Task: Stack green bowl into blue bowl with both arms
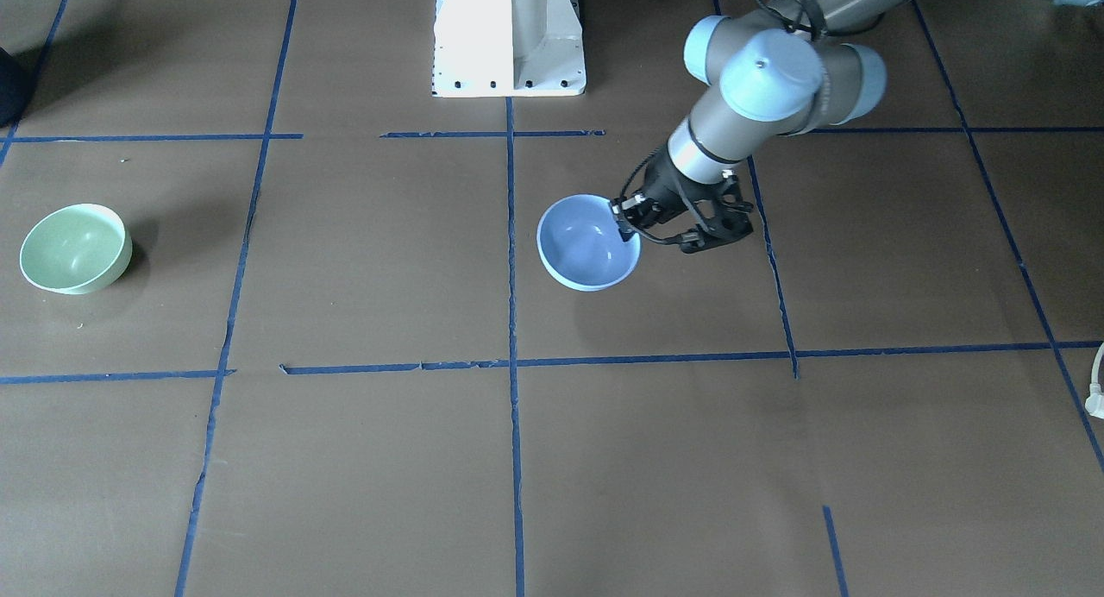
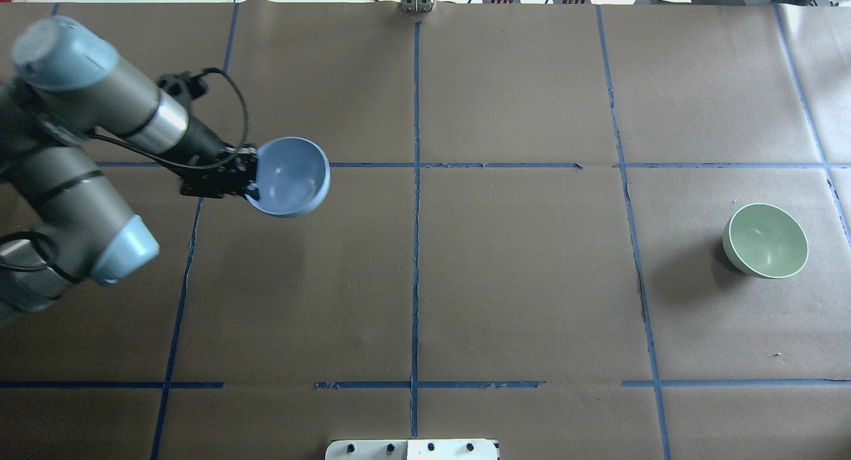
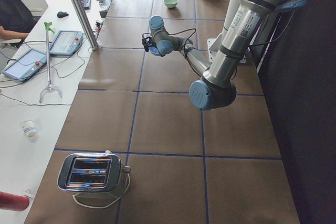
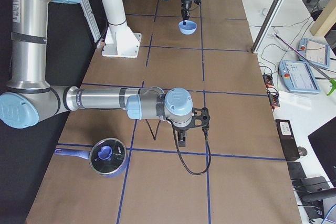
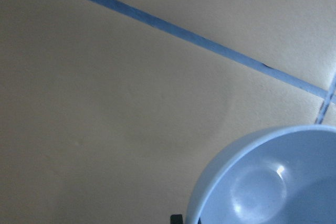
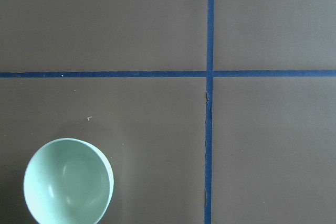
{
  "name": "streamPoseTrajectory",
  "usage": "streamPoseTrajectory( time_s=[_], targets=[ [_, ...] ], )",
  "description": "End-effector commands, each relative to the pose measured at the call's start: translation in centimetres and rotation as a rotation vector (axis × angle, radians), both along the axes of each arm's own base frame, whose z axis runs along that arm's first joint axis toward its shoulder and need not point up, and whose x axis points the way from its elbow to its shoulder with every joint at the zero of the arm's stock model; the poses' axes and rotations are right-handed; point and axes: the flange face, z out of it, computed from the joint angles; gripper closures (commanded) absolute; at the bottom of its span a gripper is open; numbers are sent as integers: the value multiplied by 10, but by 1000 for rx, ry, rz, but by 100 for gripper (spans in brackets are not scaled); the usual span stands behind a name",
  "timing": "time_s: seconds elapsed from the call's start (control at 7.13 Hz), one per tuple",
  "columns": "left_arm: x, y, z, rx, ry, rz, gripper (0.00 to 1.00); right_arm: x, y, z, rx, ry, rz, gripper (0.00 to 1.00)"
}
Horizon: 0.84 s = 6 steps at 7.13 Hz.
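The blue bowl [image 1: 585, 245] hangs a little above the table, left of centre in the overhead view [image 2: 292, 175]. My left gripper [image 1: 623, 222] is shut on its rim, on the side nearest the arm [image 2: 251, 181]. The bowl fills the lower right of the left wrist view [image 5: 273, 182]. The green bowl [image 2: 764, 240] stands upright on the table far to the right, untouched, and shows in the right wrist view [image 6: 68, 182]. My right gripper [image 4: 181, 139] shows only in the exterior right view, pointing down above the table; I cannot tell whether it is open or shut.
The white pedestal base [image 1: 509, 36] stands at the robot's side of the table. A toaster [image 3: 94, 171] sits at the table's left end. A lidded blue pot [image 4: 107, 157] sits at the right end near the right arm. Blue tape lines cross the brown table.
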Motion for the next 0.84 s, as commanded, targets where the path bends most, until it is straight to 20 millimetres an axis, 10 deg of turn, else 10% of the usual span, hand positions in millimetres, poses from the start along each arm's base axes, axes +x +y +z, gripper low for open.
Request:
streamPoseTrajectory(
  time_s=[0.0, 0.28, 0.42, 0.56, 0.7],
  targets=[
    [79, 25, -31, 28, -31, -40, 100, 0, 0, 0, 0, 0, -1, 0],
    [96, 28, -15, 26, -62, -27, 90, 0, 0, 0, 0, 0, -1, 0],
    [94, 29, -16, 49, -57, -4, 31, 0, 0, 0, 0, 0, -1, 0],
    [86, 26, -17, 91, -58, 9, 0, 0, 0, -1, 2, 0, 0, 0],
    [63, 6, -25, 91, -41, -15, 0, -2, 0, -1, 1, 0, -4, 0]
  ],
)
